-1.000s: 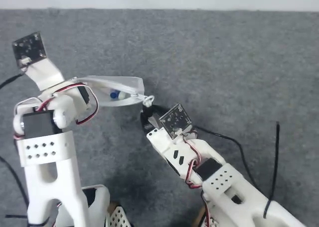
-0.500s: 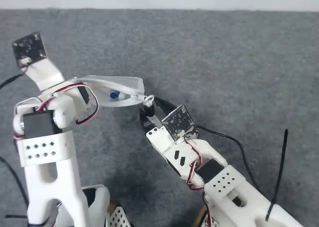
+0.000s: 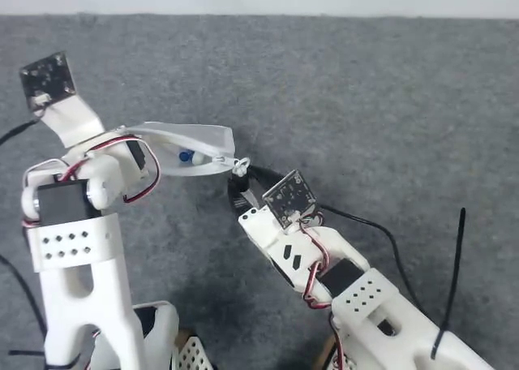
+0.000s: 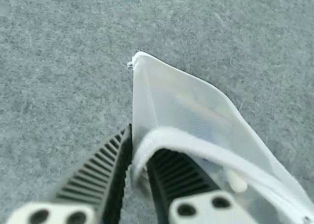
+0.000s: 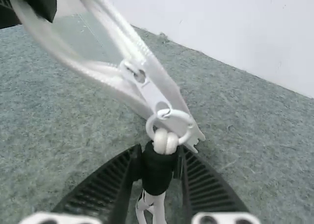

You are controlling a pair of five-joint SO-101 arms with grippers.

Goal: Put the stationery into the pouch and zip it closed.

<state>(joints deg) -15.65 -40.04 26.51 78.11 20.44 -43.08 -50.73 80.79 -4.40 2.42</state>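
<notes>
Well, the pouch (image 3: pixel 182 143) hangs above the grey table (image 3: pixel 365 102), stretched between the two arms, with its long axis running left to right. The left gripper (image 4: pixel 139 145) has its jaws pinched narrow on the pouch's left end, clamping the edge just beside the zip tape. Through the cloudy plastic a small blue thing (image 3: pixel 186 154) shows inside, so at least some stationery looks to be in already.

At the right end, the zip slider (image 5: pixel 157 98) sits close to the pouch's tapered tip. A ring (image 5: pixel 169 123) hangs from it, and a black pull cord (image 5: pixel 157 172) hangs from the ring. The right gripper (image 5: pixel 158 155) has its jaws closed on that cord, just near of the slider.

What matters for the next move is that the slider lies on the far-left side of the right jaws, in line with the pouch's length. The right arm is plainly the nearer one to it. I judge that the closing pull should run leftward along that axis, toward the left arm's hold. Nearly all the travel seems left, as the zip is plainly open.
</notes>
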